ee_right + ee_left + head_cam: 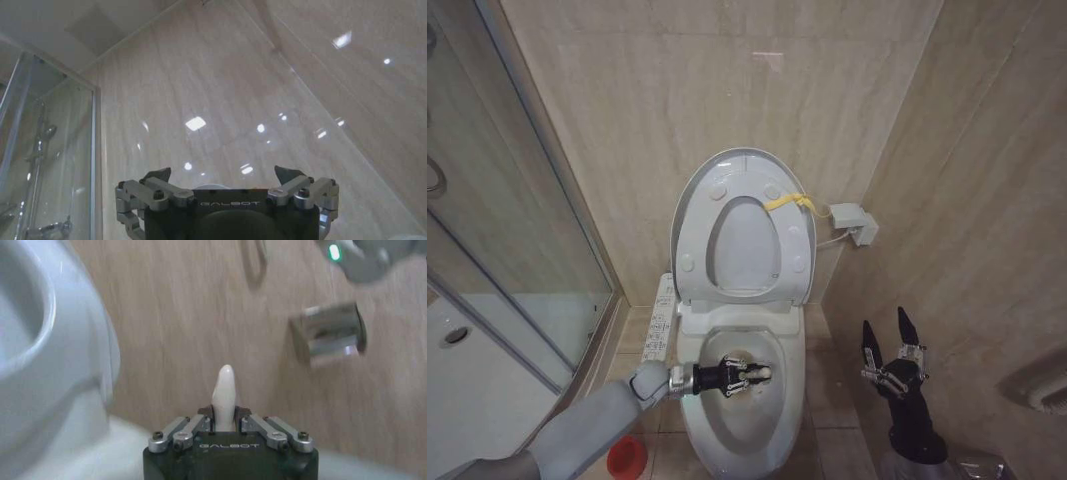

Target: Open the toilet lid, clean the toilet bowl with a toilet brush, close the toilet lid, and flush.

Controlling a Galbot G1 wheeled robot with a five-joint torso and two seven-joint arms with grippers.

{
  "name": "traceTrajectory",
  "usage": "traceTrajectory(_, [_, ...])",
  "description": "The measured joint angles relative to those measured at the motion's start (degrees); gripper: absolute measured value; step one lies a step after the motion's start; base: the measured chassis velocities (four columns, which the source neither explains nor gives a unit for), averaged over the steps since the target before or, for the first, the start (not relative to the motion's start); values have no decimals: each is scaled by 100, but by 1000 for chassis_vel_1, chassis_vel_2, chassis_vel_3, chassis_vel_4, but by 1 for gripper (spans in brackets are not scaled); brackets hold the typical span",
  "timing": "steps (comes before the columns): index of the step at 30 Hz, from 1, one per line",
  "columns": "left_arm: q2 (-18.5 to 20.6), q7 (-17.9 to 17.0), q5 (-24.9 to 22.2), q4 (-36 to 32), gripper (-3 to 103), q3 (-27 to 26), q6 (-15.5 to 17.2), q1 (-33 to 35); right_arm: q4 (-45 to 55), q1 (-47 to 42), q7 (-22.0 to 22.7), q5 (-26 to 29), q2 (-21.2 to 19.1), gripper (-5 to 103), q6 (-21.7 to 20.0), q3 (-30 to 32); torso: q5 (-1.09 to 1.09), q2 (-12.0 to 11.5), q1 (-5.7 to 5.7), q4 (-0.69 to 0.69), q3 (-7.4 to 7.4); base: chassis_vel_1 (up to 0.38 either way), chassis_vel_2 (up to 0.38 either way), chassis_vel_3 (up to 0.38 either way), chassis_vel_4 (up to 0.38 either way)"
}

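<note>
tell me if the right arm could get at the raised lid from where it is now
Probably yes. The right gripper is open and empty beside the bowl, with nothing between it and the raised lid; the left gripper holding the brush stays lower.

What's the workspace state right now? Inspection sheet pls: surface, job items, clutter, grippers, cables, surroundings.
Surface: tiled floor around the toilet.
Job's things: toilet lid raised with the seat ring against it, yellow strap at its edge; toilet bowl open, brownish stains inside; toilet brush handle in the left gripper.
Clutter: red holder on the floor left of the toilet.
Grippers: left gripper over the bowl, shut on the handle; right gripper open, pointing up, right of the toilet.
Cables: white hose to a wall box.
Surroundings: glass shower door, beige walls.
</note>
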Motion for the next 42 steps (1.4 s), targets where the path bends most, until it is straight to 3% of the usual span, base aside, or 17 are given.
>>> traceTrajectory(6, [-183,-84,-211,-442,20,44,58,-290,2,11,0,3,25,100,-3,42,1,0,0,-12,-1,-23,-26,-2,-6])
traceTrajectory(10, [214,-5,27,31,20,147,-48,-4,32,-36,-7,6,14,100,-1,14,0,0,0,3,0,0,0,0,0])
traceTrajectory(14, [221,-20,102,75,20,104,-68,145,47,-44,-12,1,6,100,-3,-25,0,0,-1,7,-1,0,0,0,0])
traceTrajectory(19, [-82,-83,-16,-397,20,94,22,0,62,-50,-15,-4,43,100,-5,23,-2,1,0,-10,-1,0,0,0,0])
traceTrajectory(22, [-86,-81,-37,-402,20,212,13,-68,31,-4,-13,-5,55,100,-9,26,0,0,0,-11,-1,-36,-32,-8,0])
traceTrajectory(28, [196,20,159,45,20,368,-120,74,61,-96,-61,-9,75,100,13,-7,-2,0,0,6,-1,0,0,0,0])
traceTrajectory(36, [2,-53,-54,-361,20,119,-22,-145,65,-85,-61,-12,90,100,11,30,-1,1,0,-10,-1,15,1,-4,-3])
traceTrajectory(42, [499,85,87,84,20,376,-122,-30,70,-79,-61,-13,73,100,3,-20,0,0,0,5,-1,-8,-5,1,0])
